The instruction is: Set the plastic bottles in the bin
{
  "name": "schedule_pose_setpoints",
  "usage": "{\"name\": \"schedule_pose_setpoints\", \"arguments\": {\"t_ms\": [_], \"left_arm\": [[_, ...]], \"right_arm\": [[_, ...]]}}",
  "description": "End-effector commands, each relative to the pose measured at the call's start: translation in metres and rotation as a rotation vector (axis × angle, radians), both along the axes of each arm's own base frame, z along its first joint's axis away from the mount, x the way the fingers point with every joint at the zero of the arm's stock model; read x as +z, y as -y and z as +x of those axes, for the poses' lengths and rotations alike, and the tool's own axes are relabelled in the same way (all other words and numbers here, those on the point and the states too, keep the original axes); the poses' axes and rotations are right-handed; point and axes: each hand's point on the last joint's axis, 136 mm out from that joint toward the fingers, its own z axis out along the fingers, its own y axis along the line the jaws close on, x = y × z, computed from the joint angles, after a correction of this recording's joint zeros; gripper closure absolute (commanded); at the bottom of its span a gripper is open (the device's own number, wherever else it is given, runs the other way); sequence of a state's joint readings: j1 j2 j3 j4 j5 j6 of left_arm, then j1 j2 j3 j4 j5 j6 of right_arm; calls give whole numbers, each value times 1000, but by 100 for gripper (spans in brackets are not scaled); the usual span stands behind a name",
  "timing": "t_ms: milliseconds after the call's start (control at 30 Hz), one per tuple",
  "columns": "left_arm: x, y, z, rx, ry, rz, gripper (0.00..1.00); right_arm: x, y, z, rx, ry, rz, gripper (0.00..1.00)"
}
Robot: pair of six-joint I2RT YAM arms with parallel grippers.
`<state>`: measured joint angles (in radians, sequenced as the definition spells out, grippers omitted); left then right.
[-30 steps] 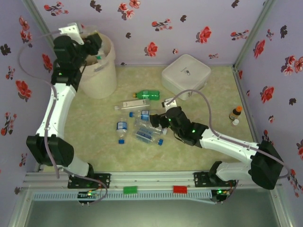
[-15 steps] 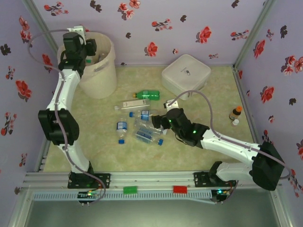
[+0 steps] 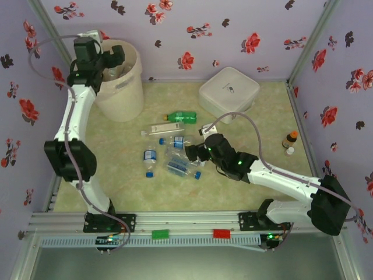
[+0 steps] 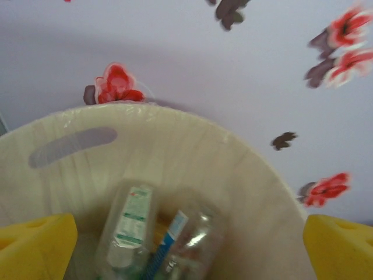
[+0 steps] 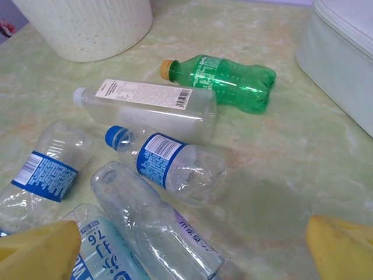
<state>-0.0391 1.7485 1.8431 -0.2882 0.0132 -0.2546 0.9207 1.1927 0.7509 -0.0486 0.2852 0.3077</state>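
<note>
Bottles (image 4: 152, 233) in bin (image 4: 192, 146) beneath left fingers (image 4: 35, 245)

We see the left arm (image 3: 73, 122) rise steeply from its base at the near left and reach to the far left corner, wrist bent so the left gripper (image 3: 114, 55) points right, its yellow fingers (image 4: 35, 245) standing wide apart. The right arm (image 3: 280, 178) lies low, stretched from the near right toward the middle, and the right gripper (image 3: 193, 153) is spread wide too, its yellow pads (image 5: 38, 254) far apart
</note>
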Motion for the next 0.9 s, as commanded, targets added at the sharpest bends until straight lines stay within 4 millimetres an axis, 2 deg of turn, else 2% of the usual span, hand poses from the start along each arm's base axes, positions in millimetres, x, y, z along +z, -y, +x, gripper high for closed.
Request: {"name": "schedule_pose_setpoints", "arguments": {"t_ms": [0,67,200,333,467,667,867], "left_arm": [[33,18,-47,-78,81,-138,0],[23,27,-72,-98,79,-185,0],[-21,60,-116,-164,10,-219,0],[-82,86,-156,-192,-116,-266,0],[-141,109,-188,-226,-272,-280,0],[-212,122,-222,-198,-504,-274,0],[-250,119,-231,-127,-586,-172,0]], "right_arm": [[3,-11,3,62,34,-12,0],[3,-16,6,76,36,-23,0],[-5,-29,14,78,16,-22,0],[-12,-39,23,53,-8,-5,0],[-16,-41,29,15,-41,22,0],[-21,-24,33,-39,-69,71,0],[-21,-10,34,-67,-85,84,0]]}}
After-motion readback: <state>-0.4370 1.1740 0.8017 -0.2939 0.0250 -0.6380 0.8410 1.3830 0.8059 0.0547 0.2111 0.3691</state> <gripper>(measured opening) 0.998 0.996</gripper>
